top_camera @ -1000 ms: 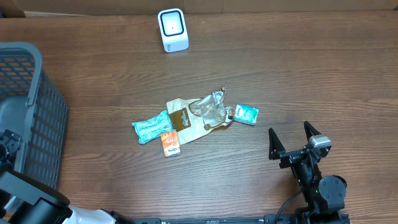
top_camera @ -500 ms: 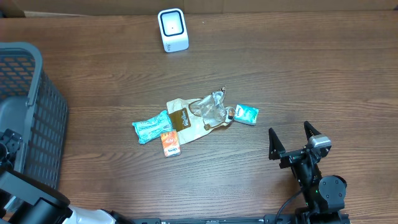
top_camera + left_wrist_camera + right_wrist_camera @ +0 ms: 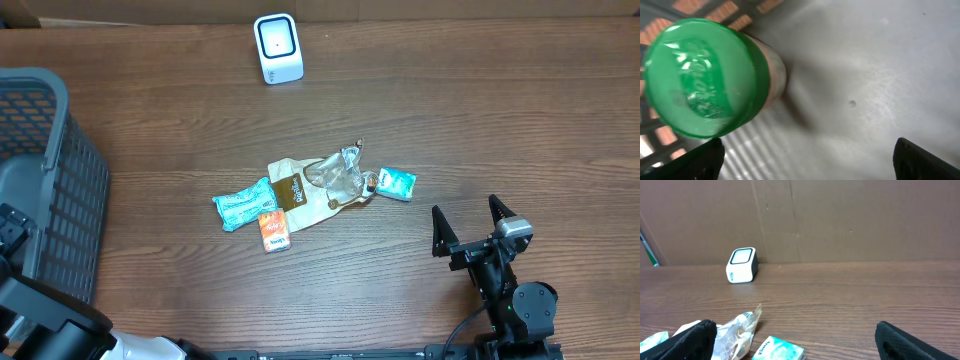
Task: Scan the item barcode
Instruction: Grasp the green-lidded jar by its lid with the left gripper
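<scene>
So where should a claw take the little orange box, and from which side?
Probably from straight above, across its two long sides: the orange box lies flat, with bare table at both sides; the teal packet crowds only its far end.

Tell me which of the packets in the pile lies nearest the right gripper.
The small teal pack at the pile's right end. The other teal packet and the orange box lie at the left end, farther from the right gripper.

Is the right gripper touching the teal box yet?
Apart. The overhead view shows bare table between the open right gripper and the teal box.
</scene>
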Robot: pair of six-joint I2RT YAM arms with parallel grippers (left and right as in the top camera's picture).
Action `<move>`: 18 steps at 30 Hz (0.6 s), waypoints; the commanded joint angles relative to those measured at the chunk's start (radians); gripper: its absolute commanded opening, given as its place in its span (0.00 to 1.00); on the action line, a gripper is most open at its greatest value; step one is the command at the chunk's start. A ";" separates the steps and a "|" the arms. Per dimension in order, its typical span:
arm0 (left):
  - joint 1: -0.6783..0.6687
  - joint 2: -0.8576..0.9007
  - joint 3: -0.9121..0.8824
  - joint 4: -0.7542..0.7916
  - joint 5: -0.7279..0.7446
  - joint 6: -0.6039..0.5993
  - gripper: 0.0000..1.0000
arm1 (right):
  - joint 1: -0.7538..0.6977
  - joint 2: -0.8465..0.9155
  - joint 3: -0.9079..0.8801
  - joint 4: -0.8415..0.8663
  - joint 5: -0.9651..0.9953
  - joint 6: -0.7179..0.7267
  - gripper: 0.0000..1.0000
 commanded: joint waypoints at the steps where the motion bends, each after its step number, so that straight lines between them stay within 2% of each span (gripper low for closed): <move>1: 0.000 0.002 0.058 -0.014 -0.055 0.026 0.96 | -0.004 -0.010 -0.011 0.003 0.001 0.002 1.00; 9: 0.002 0.002 0.174 -0.108 -0.095 -0.020 0.99 | -0.004 -0.010 -0.011 0.003 0.001 0.002 1.00; 13: 0.016 0.003 0.168 -0.134 -0.170 -0.052 1.00 | -0.004 -0.010 -0.011 0.003 0.001 0.002 1.00; 18: 0.065 0.003 0.148 -0.112 -0.164 -0.068 1.00 | -0.004 -0.010 -0.011 0.003 0.001 0.002 1.00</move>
